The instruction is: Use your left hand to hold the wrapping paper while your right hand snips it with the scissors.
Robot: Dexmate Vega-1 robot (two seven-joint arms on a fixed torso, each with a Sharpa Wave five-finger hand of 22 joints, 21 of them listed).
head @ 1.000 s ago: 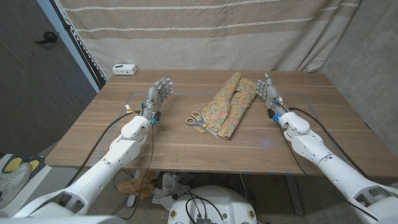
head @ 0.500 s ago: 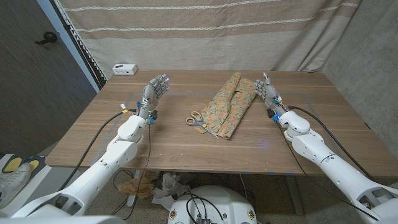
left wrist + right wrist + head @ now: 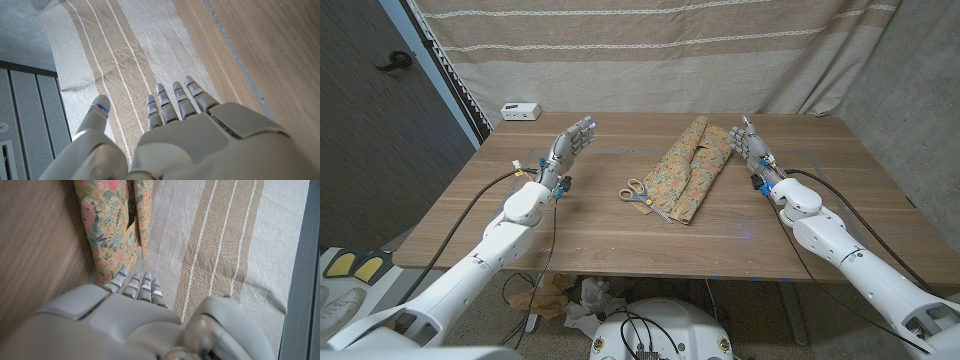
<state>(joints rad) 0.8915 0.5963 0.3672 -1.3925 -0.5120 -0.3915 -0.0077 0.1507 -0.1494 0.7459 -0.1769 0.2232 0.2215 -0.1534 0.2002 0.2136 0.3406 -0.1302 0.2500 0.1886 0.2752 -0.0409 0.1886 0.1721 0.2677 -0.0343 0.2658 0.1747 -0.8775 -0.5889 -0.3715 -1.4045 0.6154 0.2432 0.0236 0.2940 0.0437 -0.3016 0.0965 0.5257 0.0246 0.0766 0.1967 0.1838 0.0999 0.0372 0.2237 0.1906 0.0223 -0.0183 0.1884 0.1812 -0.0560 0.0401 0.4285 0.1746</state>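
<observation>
A folded sheet of floral wrapping paper [image 3: 692, 165] lies on the wooden table [image 3: 610, 225], running from the back toward the middle. Scissors with yellow and blue handles [image 3: 638, 194] lie at its left front edge, blades partly on the paper. My left hand [image 3: 570, 146] hovers at the table's left, fingers apart and holding nothing, well left of the scissors. My right hand [image 3: 748, 145] stands open just right of the paper's far end. The floral paper [image 3: 110, 225] shows beyond the right hand's fingers [image 3: 135, 286]. The left hand [image 3: 190, 135] shows above bare wood.
A small white box [image 3: 520, 111] sits at the table's back left corner. A striped beige curtain [image 3: 650, 50] hangs behind the table. A dark panel [image 3: 370, 120] stands to the left. Crumpled paper [image 3: 582, 297] lies on the floor under the front edge.
My left hand has drifted a little toward the back and tilted forward. The right hand, the paper and the scissors have stayed put.
</observation>
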